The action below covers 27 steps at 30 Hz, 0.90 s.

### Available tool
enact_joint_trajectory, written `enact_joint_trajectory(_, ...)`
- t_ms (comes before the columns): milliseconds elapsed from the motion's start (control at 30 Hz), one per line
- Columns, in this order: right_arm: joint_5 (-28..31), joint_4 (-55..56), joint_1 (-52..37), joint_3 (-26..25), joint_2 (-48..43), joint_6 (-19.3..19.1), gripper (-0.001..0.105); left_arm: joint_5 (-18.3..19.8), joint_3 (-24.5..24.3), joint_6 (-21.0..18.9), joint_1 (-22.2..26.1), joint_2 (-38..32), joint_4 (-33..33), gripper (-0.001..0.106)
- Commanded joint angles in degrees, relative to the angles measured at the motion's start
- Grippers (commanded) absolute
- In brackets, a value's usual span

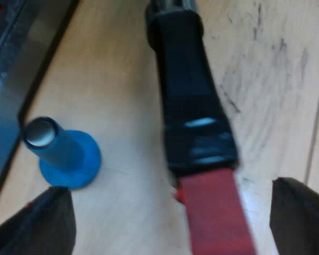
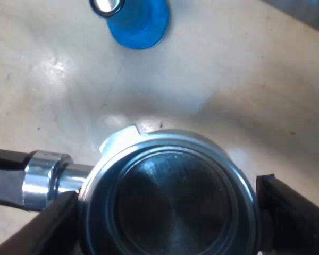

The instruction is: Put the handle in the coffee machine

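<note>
**Left wrist view:** The left gripper [image 1: 173, 220] is hovering with its two black fingers [image 1: 40, 226] spread wide, one on each side of a dark handle [image 1: 189, 95]. As far as I can see, neither finger is touching it. The handle's red end [image 1: 215, 212] is lying between the fingers, over a pale wooden table [image 1: 117, 74]. A blue tamper [image 1: 64, 154] is standing upright near the handle, close to the grey edge of the espresso machine [image 1: 10, 69].

**Right wrist view:** The right gripper [image 2: 167, 223] is pinching the metal holder [image 2: 170, 196] by its round basket, with a finger pressing on each side. A shiny collar [image 2: 42, 178] is sticking out past one finger. The tamper [image 2: 135, 18] is standing well apart on the table, beyond the basket.
</note>
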Motion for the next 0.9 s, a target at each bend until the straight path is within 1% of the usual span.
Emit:
enact_joint_trajectory(33,-2.61,0.04,0.06,-0.95,-1.17,-0.66,0.000,0.53,0.69,0.11,-0.19,0.91,-2.23,0.076)
enact_joint_trajectory(133,-2.60,0.04,0.06,-0.95,-1.17,-0.66,0.000,0.92,2.12,0.11,-0.19,2.36,-3.17,0.076)
enact_joint_trajectory(233,-2.60,0.04,0.06,-0.95,-1.17,-0.66,0.000,2.25,3.94,0.59,-0.19,3.49,-3.28,0.076)
enact_joint_trajectory(333,-2.60,0.04,0.06,-0.95,-1.17,-0.66,0.000,2.74,4.59,1.78,-0.19,4.28,-4.49,0.076)
enact_joint_trajectory(400,-2.60,0.04,0.06,-0.95,-1.17,-0.66,0.000,3.33,4.57,1.77,-0.19,4.30,-5.85,0.076)
enact_joint_trajectory(467,-2.60,0.04,0.06,-0.95,-1.17,-0.66,0.000,5.52,4.57,1.77,-0.19,4.30,-7.36,0.076)
enact_joint_trajectory(567,-2.60,0.04,0.06,-0.95,-1.17,-0.66,0.000,8.21,4.57,1.77,-0.19,4.30,-7.10,0.076)
enact_joint_trajectory(900,-2.60,0.04,0.06,-0.95,-1.17,-0.66,0.000,8.13,4.57,1.77,-0.19,4.30,-6.91,0.076)
